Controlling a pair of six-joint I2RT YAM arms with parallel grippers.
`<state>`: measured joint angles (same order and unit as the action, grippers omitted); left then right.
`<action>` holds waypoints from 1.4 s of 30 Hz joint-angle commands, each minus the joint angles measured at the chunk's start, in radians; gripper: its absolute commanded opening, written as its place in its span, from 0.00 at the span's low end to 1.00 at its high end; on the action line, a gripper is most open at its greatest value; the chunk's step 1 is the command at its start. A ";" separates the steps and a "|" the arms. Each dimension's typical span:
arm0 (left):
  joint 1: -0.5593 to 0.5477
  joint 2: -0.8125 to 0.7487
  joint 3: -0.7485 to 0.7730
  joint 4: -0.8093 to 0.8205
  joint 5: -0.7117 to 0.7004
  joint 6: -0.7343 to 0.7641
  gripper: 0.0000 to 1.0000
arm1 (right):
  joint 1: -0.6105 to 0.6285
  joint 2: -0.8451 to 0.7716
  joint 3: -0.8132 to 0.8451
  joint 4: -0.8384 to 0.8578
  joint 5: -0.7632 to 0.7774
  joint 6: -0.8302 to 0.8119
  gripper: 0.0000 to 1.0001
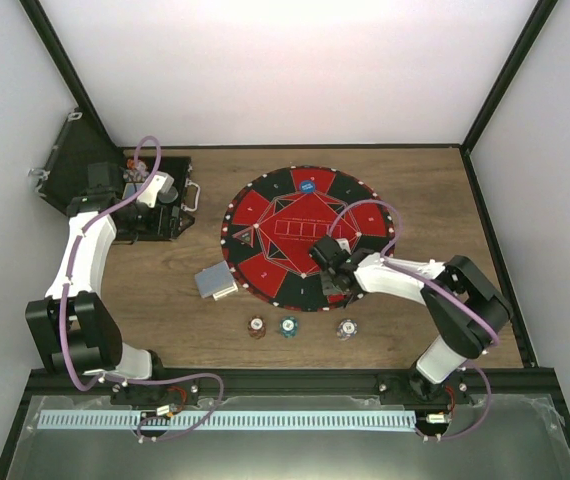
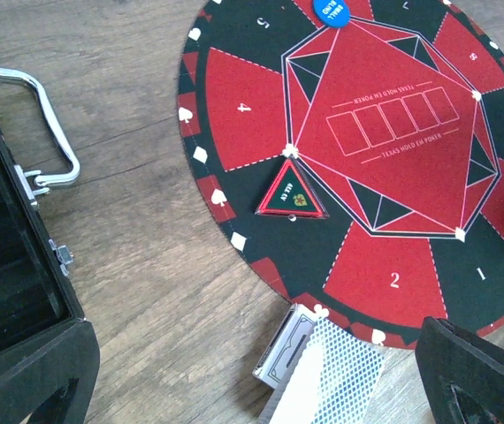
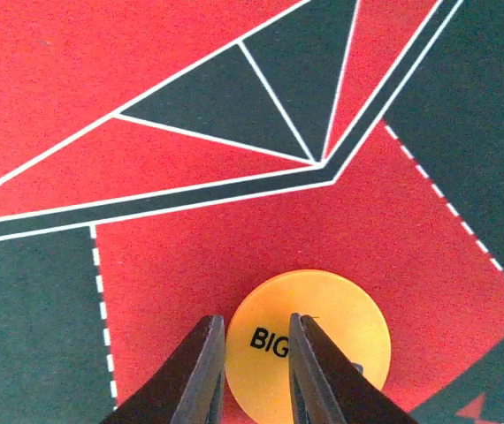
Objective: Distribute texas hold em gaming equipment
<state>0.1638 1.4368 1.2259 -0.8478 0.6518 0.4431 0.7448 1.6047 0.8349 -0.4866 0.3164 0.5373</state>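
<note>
An orange disc button marked "BIG" lies flat on a red field of the round poker mat. My right gripper hovers just over it, jaws a narrow gap apart, holding nothing; in the top view it hides the disc. A blue disc button sits at the mat's far edge. A grey-blue-backed card deck lies at the mat's left rim, also in the left wrist view. Three small stacks of chips stand in front: brown, teal, white. My left gripper is open and empty over the case.
The open black hinged case with its metal handle stands at the back left. A card box lies beside the deck. A triangular marker sits on the mat. Walls enclose the table.
</note>
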 commanded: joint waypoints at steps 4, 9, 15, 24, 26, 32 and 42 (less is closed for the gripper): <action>0.005 -0.010 0.033 -0.007 0.002 0.018 1.00 | -0.001 -0.063 0.055 -0.072 -0.001 -0.047 0.26; 0.005 0.004 0.055 -0.020 -0.014 0.033 1.00 | 0.092 -0.114 0.202 -0.155 -0.033 -0.063 0.48; 0.005 0.004 0.078 -0.044 -0.031 0.050 1.00 | 0.282 -0.112 0.318 -0.189 -0.130 -0.034 0.62; 0.005 -0.007 0.064 -0.046 -0.052 0.045 1.00 | 0.474 0.053 0.411 -0.146 -0.231 -0.040 0.78; 0.004 -0.011 0.065 -0.050 -0.053 0.048 1.00 | 0.486 0.083 0.424 -0.141 -0.244 -0.048 0.78; 0.005 -0.023 0.066 -0.056 -0.052 0.057 1.00 | 0.490 0.135 0.421 -0.125 -0.265 -0.056 0.78; 0.004 -0.015 0.065 -0.045 -0.054 0.047 1.00 | 0.514 0.206 0.453 -0.137 -0.225 -0.058 0.64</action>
<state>0.1638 1.4368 1.2850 -0.8928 0.5995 0.4805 1.2453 1.7828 1.2320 -0.6167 0.0647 0.4831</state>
